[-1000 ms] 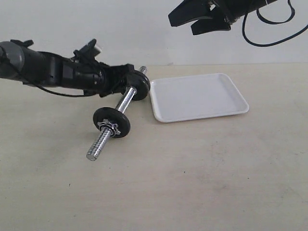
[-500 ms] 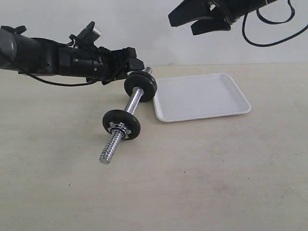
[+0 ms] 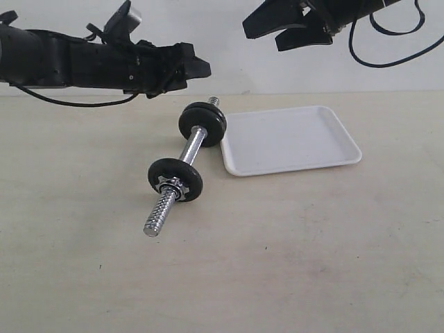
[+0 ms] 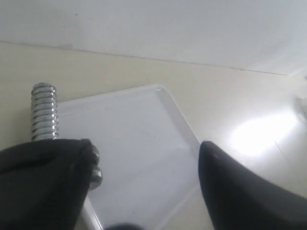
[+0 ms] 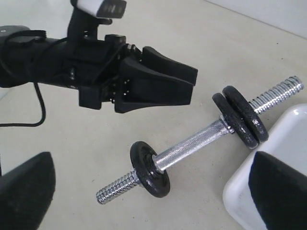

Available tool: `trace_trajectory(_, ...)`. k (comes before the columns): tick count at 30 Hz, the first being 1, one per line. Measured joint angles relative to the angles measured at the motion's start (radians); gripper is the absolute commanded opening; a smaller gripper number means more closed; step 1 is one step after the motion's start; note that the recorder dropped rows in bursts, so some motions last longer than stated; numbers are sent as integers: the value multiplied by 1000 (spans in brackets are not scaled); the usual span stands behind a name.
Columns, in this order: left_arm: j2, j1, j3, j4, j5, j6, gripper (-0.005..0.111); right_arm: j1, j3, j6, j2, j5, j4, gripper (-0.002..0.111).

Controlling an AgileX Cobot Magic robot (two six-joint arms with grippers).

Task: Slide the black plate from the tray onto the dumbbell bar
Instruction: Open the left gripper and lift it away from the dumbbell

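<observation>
The dumbbell bar [image 3: 189, 149] lies on the table, its far threaded end [image 4: 44, 112] beside the white tray [image 3: 288, 140]. Two black plates [image 3: 202, 123] sit together on the bar's far end, and a third [image 3: 175, 179] sits near its front end behind a silver nut. No disc shows in the tray. My left gripper [image 3: 198, 73] hangs open above the far plates, touching nothing. My right gripper [image 3: 262, 36] is open, high above the tray's back edge. In the right wrist view the bar [image 5: 192, 146] and left gripper [image 5: 163, 79] both show.
The beige table [image 3: 291, 250] stretches wide in front of the bar and tray. A pale wall stands behind the table. A black cable [image 3: 388, 41] loops from the right arm at the top right.
The left gripper let go of the far plates and rose up and back. The dumbbell shifted slightly right a moment ago and now rests still. The right gripper has not moved.
</observation>
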Motion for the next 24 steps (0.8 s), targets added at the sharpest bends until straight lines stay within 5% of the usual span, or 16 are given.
trace_trajectory(24, -410, 57, 0, 326, 40, -4, 60, 0, 0, 111, -312, 2, 2, 105)
